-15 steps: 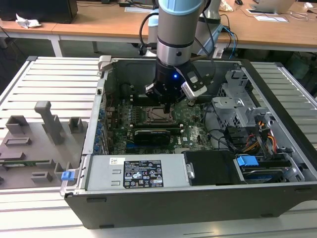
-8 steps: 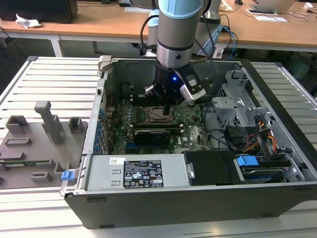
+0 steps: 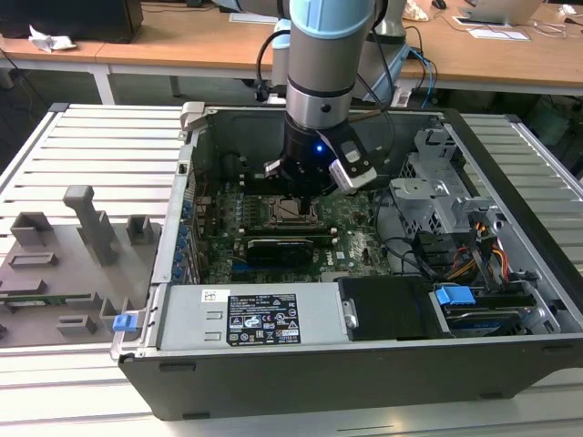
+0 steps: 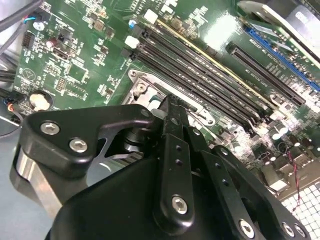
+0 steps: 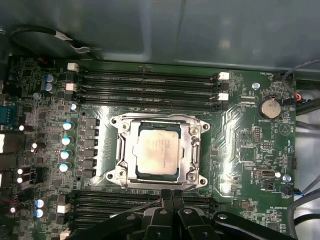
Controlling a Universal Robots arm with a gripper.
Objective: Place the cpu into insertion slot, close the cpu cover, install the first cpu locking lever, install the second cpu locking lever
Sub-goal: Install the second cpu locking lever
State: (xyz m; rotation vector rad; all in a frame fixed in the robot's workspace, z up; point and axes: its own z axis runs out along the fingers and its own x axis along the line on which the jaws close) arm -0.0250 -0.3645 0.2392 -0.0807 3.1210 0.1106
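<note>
Silvery square cpu (image 5: 158, 150), seemingly under framed cpu cover (image 5: 191, 150)

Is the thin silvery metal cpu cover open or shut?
Shut: the silvery cpu cover lies flat around the square beige-topped cpu, which shows through its window.

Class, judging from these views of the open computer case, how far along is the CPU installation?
Done: the cpu lies in the insertion slot, and the cpu cover looks closed around it. In hand: the hand, fingers together, sits at the socket's edge. Whether either locking lever is latched cannot be told.
</note>
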